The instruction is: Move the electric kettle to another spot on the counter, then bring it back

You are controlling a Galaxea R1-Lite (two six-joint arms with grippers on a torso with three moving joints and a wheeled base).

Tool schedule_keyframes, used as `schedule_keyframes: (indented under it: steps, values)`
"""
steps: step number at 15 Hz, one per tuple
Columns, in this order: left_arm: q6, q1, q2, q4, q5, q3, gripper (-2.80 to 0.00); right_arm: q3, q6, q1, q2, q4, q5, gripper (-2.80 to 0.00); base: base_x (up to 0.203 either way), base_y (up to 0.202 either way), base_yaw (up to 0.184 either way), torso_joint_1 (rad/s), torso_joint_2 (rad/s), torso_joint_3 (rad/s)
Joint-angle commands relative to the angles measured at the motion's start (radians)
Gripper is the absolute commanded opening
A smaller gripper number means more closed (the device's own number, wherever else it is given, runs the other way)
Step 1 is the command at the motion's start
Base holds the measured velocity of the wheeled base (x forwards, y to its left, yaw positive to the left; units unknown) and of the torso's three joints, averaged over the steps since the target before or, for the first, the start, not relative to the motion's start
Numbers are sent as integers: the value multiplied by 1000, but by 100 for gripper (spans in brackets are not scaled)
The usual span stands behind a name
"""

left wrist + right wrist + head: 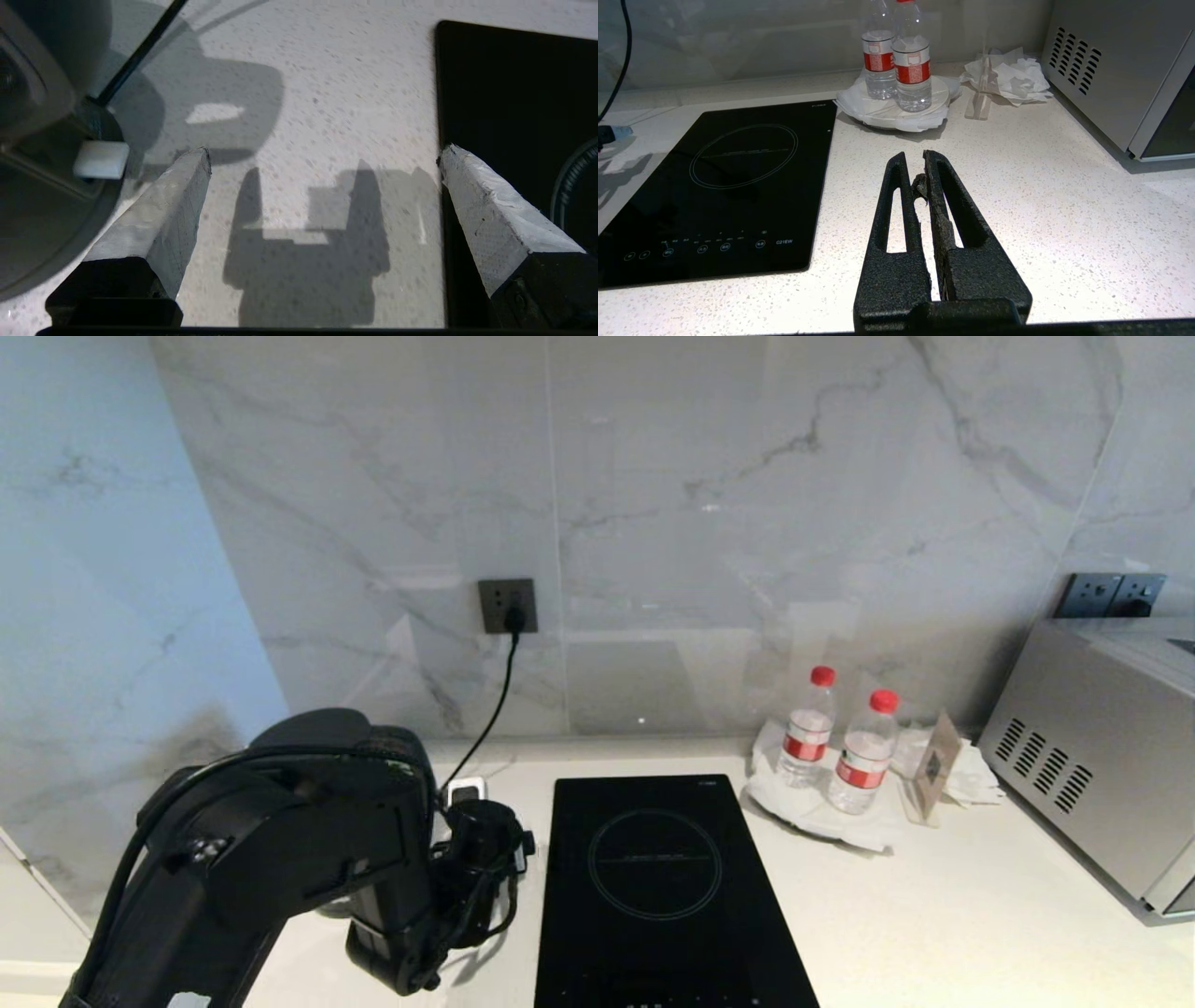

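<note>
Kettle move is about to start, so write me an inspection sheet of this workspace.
Surface: white speckled stone counter, inset black glass hob.
Job's things: grey electric kettle, only partly seen, beside the left pincer.
Clutter: two clear red-capped water bottles on white plate; crumpled tissue.
Pincers: left pincer open over bare counter; right pincer shut, above counter.
Cables: black cord plugged into dark wall socket.
Surroundings: grey-veined marble wall, steel appliance.
</note>
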Motion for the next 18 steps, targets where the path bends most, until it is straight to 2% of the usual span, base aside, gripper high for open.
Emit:
schedule_keyframes:
  steps: [1,8,12,16,18]
  values:
    - [-2,4,-5,3,3,-28,0,0,0,0,2,0,0,-280,0,0,0,0,0,0]
    - [-2,37,11,92,17,-66,0,0,0,0,2,1,0,-280,0,0,0,0,0,0]
    - [-29,49,-6,89,6,-49,0,0,0,0,2,1,0,-280,0,0,0,0,0,0]
    - [-29,55,5,113,8,-68,0,0,0,0,2,0,0,-280,0,0,0,0,0,0]
    - [-28,57,1,173,15,-86,0,0,0,0,2,0,0,-280,0,0,0,0,0,0]
